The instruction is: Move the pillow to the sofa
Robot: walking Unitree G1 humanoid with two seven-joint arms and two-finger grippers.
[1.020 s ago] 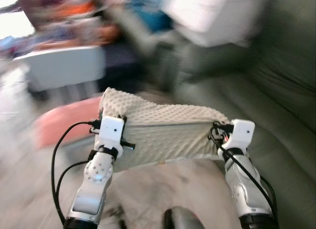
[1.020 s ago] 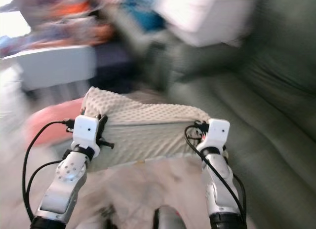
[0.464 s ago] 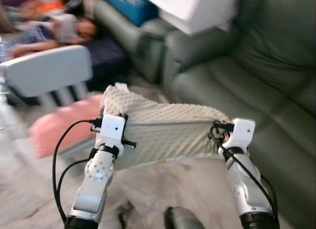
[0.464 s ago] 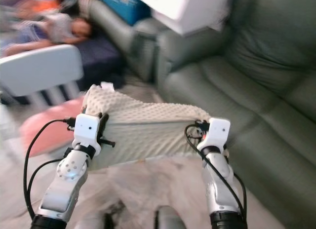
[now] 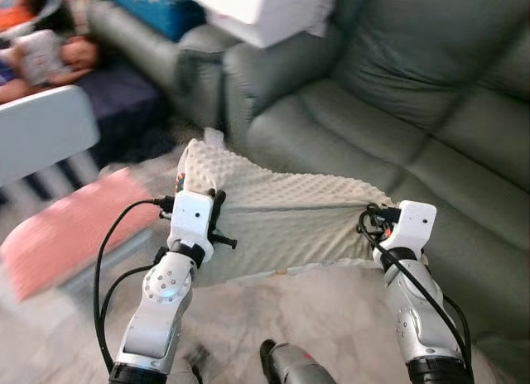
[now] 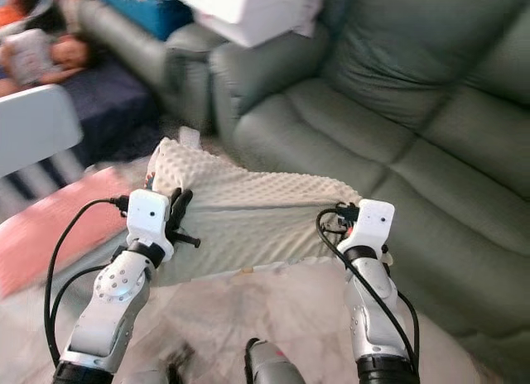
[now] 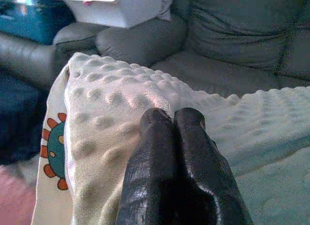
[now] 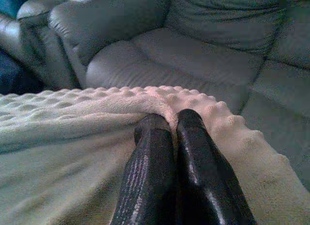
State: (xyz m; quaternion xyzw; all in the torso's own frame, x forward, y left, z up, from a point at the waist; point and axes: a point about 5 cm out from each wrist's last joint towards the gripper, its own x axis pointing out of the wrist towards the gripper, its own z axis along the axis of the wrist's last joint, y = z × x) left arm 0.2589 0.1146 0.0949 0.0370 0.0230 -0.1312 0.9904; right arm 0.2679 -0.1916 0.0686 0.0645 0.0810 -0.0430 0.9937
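your left claw and right claw are each pinched tight on an end of the cream dotted pillow, which hangs stretched between them, off the floor, just before the grey-green sofa beyond.

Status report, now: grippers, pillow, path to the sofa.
Left gripper and right gripper shut on pillow, one at each end. Pillow held up, stretched between them, short of the sofa. Seat cushions straight ahead; white box sits on the armrest.
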